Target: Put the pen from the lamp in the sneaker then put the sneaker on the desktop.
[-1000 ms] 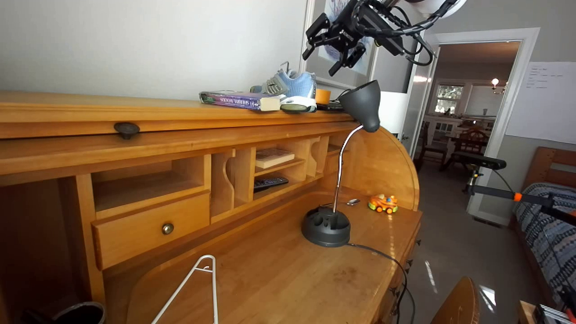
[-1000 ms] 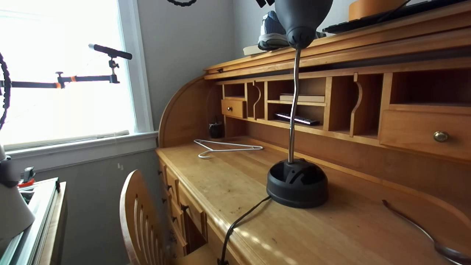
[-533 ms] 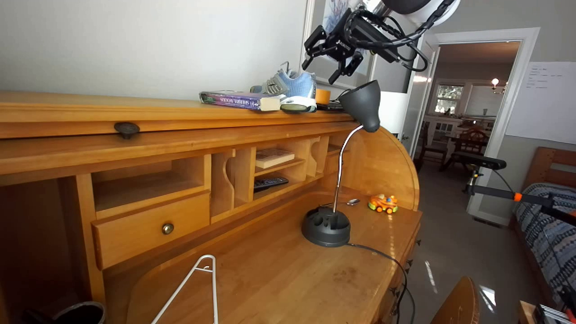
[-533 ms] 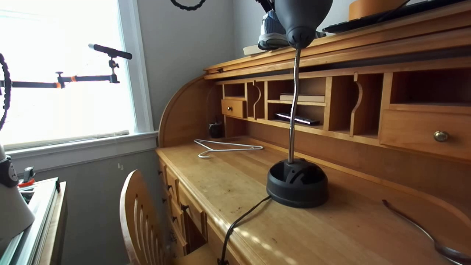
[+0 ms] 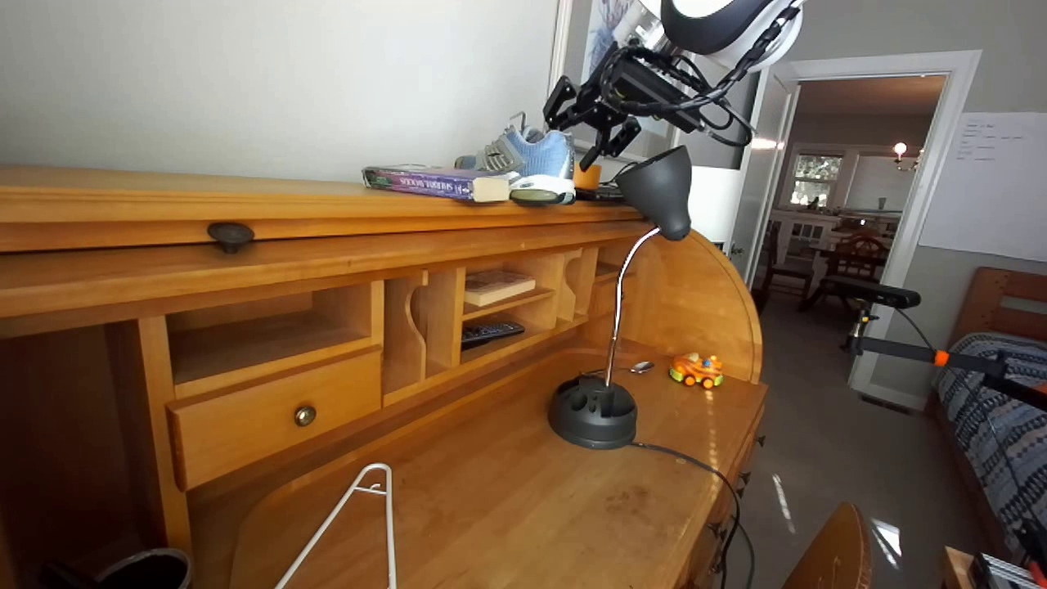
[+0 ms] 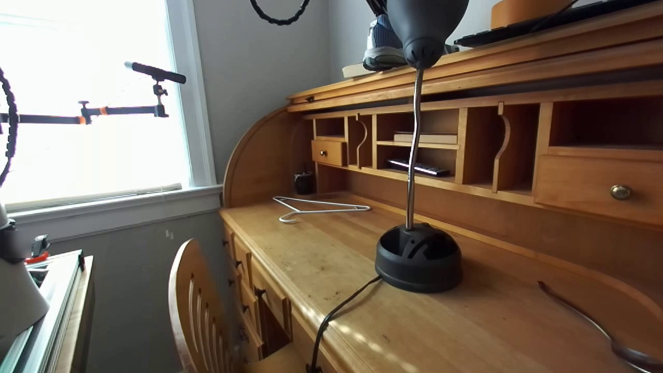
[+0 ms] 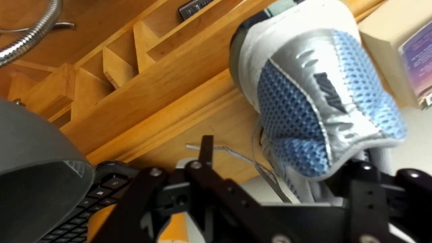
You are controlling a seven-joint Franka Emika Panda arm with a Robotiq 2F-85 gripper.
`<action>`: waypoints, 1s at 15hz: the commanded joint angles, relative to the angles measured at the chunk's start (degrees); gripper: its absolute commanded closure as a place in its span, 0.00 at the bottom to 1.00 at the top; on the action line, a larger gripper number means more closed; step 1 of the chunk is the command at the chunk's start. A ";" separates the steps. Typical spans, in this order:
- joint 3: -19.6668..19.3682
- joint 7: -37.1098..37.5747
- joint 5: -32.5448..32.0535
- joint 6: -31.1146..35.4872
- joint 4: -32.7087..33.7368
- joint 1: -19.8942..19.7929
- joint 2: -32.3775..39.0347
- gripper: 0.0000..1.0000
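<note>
Hand (image 5: pixel 568 148) hovers, spread, near the sneaker (image 7: pixel 310 94), clear of lampshade rim (image 5: pixel 654 164).

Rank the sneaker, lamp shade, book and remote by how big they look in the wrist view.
Largest: sneaker
Second: lamp shade
Third: book
Smallest: remote
The last three run out of frame, so this ranks only what shows.

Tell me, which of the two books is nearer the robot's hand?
The purple book on top of the desk, beside the shoe the hand hovers near. The other book, pale, lies lower, inside a cubbyhole.
</note>
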 commanded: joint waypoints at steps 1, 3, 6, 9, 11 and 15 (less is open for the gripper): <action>-0.85 0.99 0.15 -2.04 2.89 0.94 2.95 0.54; -0.98 0.72 0.70 -2.31 3.84 1.26 4.04 0.69; -0.81 -1.37 2.92 -3.02 3.89 1.68 3.73 0.92; -0.85 -3.00 5.11 -3.49 1.85 1.63 1.72 0.95; -0.89 -4.58 6.35 -2.77 -0.21 1.54 0.28 0.99; -0.67 -12.56 11.24 -1.80 -4.28 1.52 -2.84 0.97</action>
